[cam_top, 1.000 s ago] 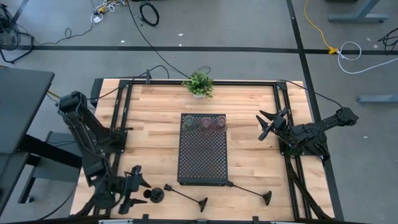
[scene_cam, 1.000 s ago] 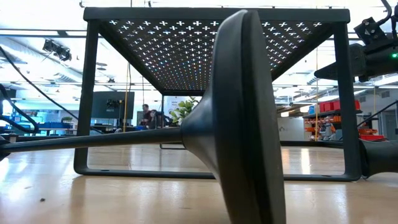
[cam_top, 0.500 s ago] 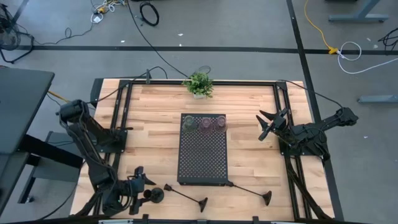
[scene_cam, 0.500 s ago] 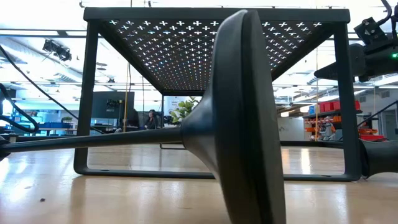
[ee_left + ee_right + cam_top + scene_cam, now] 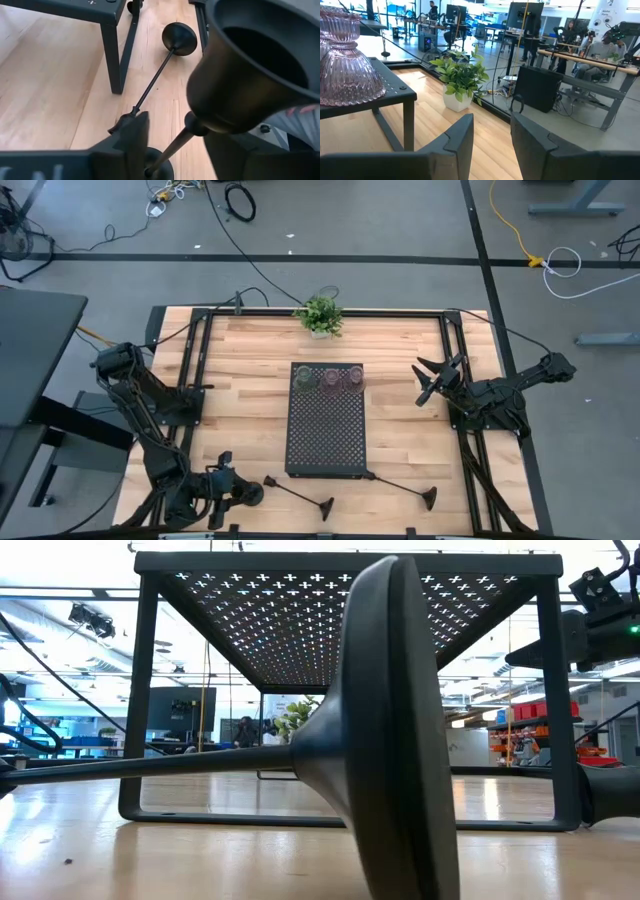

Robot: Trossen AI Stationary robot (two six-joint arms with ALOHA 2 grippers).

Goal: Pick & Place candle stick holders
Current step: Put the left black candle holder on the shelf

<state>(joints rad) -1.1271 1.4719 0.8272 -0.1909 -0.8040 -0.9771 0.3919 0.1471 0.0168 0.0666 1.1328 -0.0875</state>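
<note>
Three glass cups, one olive-green (image 5: 304, 379) and two pinkish (image 5: 329, 379) (image 5: 352, 379), stand on the far end of the black perforated tray (image 5: 327, 440). A short black candle stick holder (image 5: 250, 493) (image 5: 250, 65) stands on its base near the front left corner. My left gripper (image 5: 228, 488) (image 5: 180, 150) is open, with a finger on either side of its stem. Two long-stemmed black holders (image 5: 298, 492) (image 5: 400, 486) lie on their sides near the front edge. At the right edge, my right gripper (image 5: 432, 380) (image 5: 492, 135) waits open, nothing in it. My left gripper comes at the short black holder slanting down from the table's left side, its fingers (image 5: 134, 134) flanking the upper stem below the cup. The holder's cup hides the other finger. Whether a finger touches the holder, I cannot tell.
A small potted plant (image 5: 320, 314) (image 5: 461, 75) stands at the table's far edge. The nearer stemmed holder's round base (image 5: 390, 720) fills the low view in front of the tray's legs. Bare wood lies left and right of the tray.
My left gripper has sunk and gone toward the table's right edge, up to the short black holder, which now stands between its fingers. The holder has stayed in place.
</note>
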